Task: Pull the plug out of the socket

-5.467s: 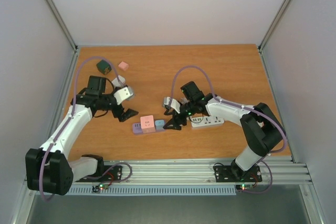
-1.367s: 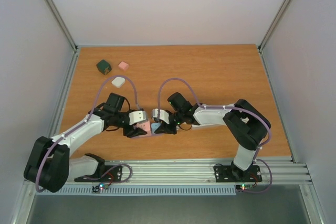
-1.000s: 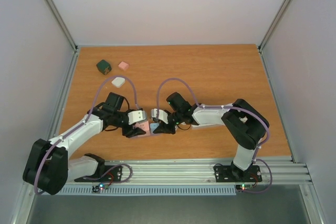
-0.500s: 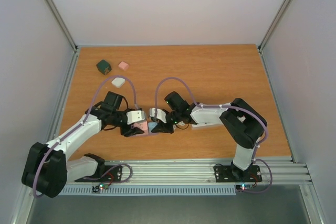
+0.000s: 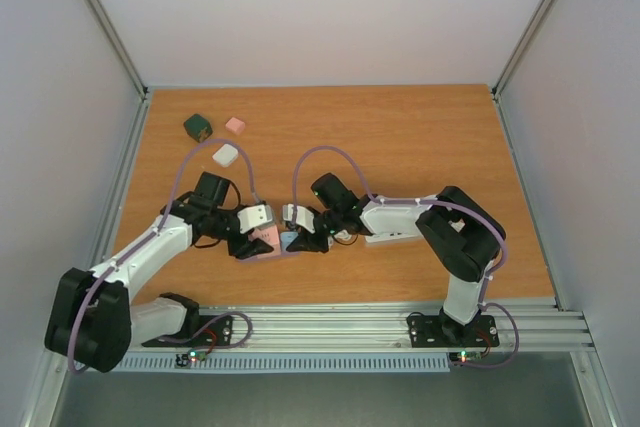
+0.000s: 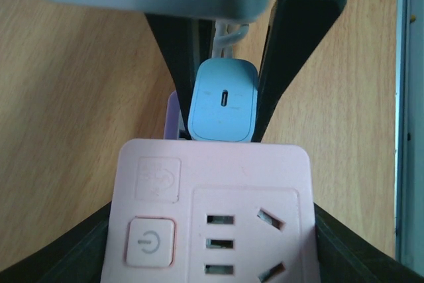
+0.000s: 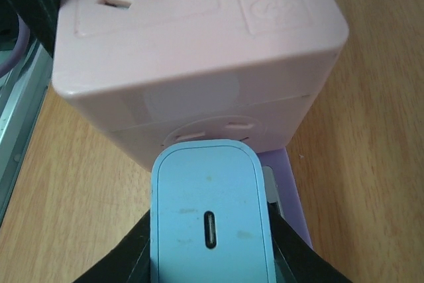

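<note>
overhead looks down; both wrist views closely share the socket [image 6: 212, 220].

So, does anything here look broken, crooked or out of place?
Nothing looks broken or spilled. The left tool holds the pink socket cube; the right tool grips the blue plug at its side. Strays: green block, pink block, white block, lying loose at far left.

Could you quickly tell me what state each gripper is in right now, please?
Left gripper: closed on the socket.
Right gripper: closed on the plug.
</note>
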{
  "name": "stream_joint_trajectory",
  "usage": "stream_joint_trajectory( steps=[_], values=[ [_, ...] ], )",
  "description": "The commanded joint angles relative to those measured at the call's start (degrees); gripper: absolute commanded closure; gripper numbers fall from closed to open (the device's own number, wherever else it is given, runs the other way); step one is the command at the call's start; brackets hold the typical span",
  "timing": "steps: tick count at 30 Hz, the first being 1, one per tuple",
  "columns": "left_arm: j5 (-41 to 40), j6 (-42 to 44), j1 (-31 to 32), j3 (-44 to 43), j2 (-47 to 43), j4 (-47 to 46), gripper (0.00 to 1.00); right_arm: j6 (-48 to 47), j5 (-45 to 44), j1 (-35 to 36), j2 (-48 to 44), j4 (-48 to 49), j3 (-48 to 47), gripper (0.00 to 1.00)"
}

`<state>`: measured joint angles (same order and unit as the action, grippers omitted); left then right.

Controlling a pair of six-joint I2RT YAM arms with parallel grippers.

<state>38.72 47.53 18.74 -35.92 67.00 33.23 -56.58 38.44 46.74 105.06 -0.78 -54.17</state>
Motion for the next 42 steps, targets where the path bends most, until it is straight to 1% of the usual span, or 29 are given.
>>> stream_joint_trajectory(
  steps=[1, 4, 5, 8, 11, 12, 13, 15, 17, 19, 23, 24, 29, 30, 32, 34, 36, 38, 40, 42],
  values=[
    [20.8, -6.8, -1.4, -6.3, 0.0, -5.2, 0.70, 2.9, -11.9, 0.4, 4.4, -3.8, -0.1, 0.99],
    [18.1, -2.3, -1.5, -5.7, -1.6, -3.7, 0.70, 3.0, -12.1, 0.4, 4.6, -3.8, -0.2, 0.99],
    [16.9, 0.6, -1.4, -4.9, -2.5, -3.5, 0.70, 3.0, -12.1, 0.4, 4.6, -3.8, -0.3, 0.99],
    [13.3, 6.5, -1.0, -1.9, -5.2, -4.9, 0.70, 3.1, -12.4, 0.4, 4.7, -4.0, -0.5, 0.99],
    [10.8, 10.5, -0.4, 0.0, -6.0, -4.3, 0.70, 3.2, -12.6, 0.4, 4.8, -4.5, -1.0, 0.99],
    [10.6, 11.2, -0.4, 0.4, -6.2, -4.6, 0.71, 3.2, -12.6, 0.4, 5.0, -4.7, -1.1, 0.99],
    [10.9, 9.4, -0.4, 0.5, -6.2, -5.4, 0.70, 3.2, -12.8, 0.4, 5.1, -4.9, -1.3, 0.99],
    [12.2, 7.8, -0.6, -0.5, -5.9, -3.1, 0.71, 3.1, -12.7, 0.4, 5.1, -5.3, -1.5, 0.99],
    [12.0, 7.3, -1.3, -1.7, -5.7, -1.1, 0.71, 3.0, -12.5, 0.4, 4.8, -5.4, -1.3, 0.99],
    [11.7, 7.4, -3.4, -3.0, -5.3, 0.8, 0.71, 3.0, -12.4, 0.4, 4.5, -5.6, -1.2, 0.96],
    [13.1, 9.8, -8.2, -5.7, -4.4, 5.2, 0.71, 3.8, -11.4, 0.4, 3.3, -6.0, -1.3, 0.86],
    [13.3, 10.0, -9.3, -6.1, -4.2, 5.5, 0.71, 4.0, -11.1, 0.4, 3.0, -6.1, -1.4, 0.82],
    [12.2, 8.0, -14.0, -7.2, -3.2, 2.7, 0.71, 6.1, -9.9, 0.4, 1.9, -7.5, -3.1, 0.56],
    [10.9, 7.1, -14.5, -7.3, -2.9, 1.4, 0.70, 6.4, -9.6, 0.4, 1.6, -7.6, -3.2, 0.50],
    [8.4, 5.4, -15.7, -7.5, -2.4, -0.8, 0.70, 7.0, -9.2, 0.4, 1.0, -7.4, -3.4, 0.43],
    [5.6, 3.8, -16.8, -7.9, -2.0, -3.5, 0.70, 7.5, -8.7, 0.5, 0.6, -7.6, -3.8, 0.38],
    [4.1, 1.8, -18.0, -8.6, -1.3, -6.2, 0.70, 8.1, -8.3, 0.4, 0.3, -7.9, -4.5, 0.34],
    [2.7, -0.2, -20.9, -10.2, 0.4, -7.6, 0.70, 8.8, -8.1, 0.5, 0.1, -8.0, -5.0, 0.32],
    [2.2, -3.5, -23.1, -12.5, 2.9, -8.9, 0.68, 9.4, -7.9, 0.4, -0.1, -8.3, -5.7, 0.29],
    [3.3, -6.4, -26.1, -14.7, 6.0, -9.3, 0.68, 9.9, -8.0, 0.4, -0.4, -8.3, -6.2, 0.27]
  ],
)
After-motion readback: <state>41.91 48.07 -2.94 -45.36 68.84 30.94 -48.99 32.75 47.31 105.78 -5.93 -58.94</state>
